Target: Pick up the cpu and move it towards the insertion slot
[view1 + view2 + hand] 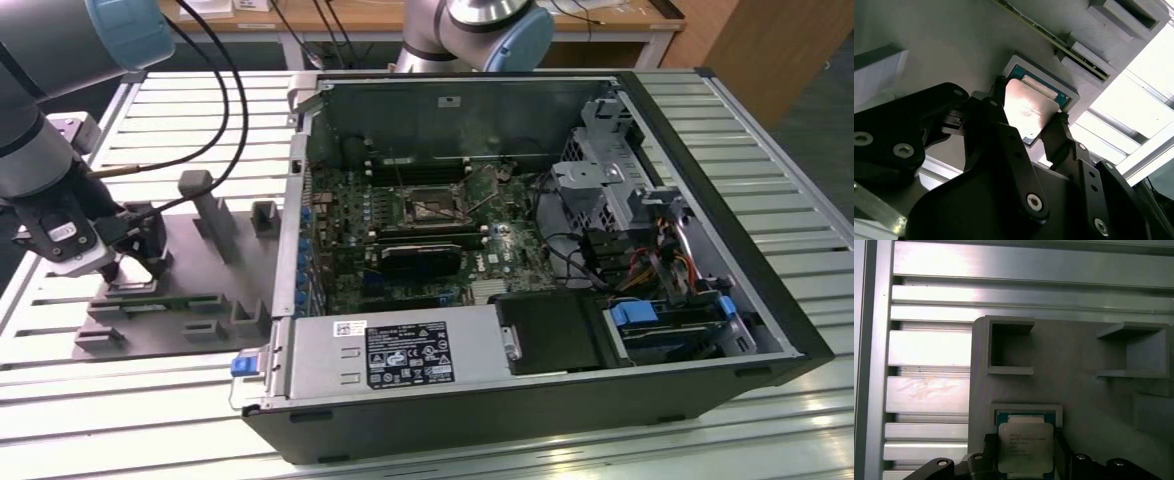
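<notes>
The cpu (1026, 107) is a flat silvery square chip lying in a shallow square nest on the grey fixture plate (1079, 390); it also shows as the cpu (1025, 447) in the first wrist view. My gripper (1029, 107) straddles it, and one black finger (1056, 135) meets each of two opposite edges of the chip. In the exterior view the gripper (134, 262) hangs low over the plate at the exterior view's left. The insertion slot (430, 205), a shiny metal frame around a dark centre, sits on the motherboard inside the open computer case.
The fixture plate (187, 300) carries upright posts (200, 205) and small brackets close to the gripper. The open computer case (534, 250) lies at the exterior view's right, with its raised side wall (296, 180) between plate and motherboard. A slatted metal table (200, 110) lies underneath.
</notes>
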Robot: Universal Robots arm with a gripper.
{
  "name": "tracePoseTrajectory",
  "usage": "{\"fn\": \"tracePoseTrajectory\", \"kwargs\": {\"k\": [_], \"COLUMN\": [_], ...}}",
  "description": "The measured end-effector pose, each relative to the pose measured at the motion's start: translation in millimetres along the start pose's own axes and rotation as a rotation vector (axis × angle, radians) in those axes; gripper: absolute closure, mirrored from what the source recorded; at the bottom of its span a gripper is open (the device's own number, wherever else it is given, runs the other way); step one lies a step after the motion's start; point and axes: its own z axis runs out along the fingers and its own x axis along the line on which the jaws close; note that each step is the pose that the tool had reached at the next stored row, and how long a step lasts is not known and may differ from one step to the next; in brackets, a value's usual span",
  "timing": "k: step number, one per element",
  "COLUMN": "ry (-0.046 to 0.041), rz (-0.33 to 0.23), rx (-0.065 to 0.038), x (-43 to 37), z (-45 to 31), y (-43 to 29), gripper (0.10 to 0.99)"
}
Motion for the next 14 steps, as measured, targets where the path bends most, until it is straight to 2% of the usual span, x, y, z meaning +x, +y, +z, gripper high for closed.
{"fn": "tracePoseTrajectory", "kwargs": {"k": [7, 14], "ry": [0.0, -0.0002], "rz": [0.0, 0.0], "rx": [0.0, 0.0], "x": [-0.4, -1.1], "z": [-8.5, -22.4], "y": [0.4, 1.1], "gripper": [0.553, 0.553]}}
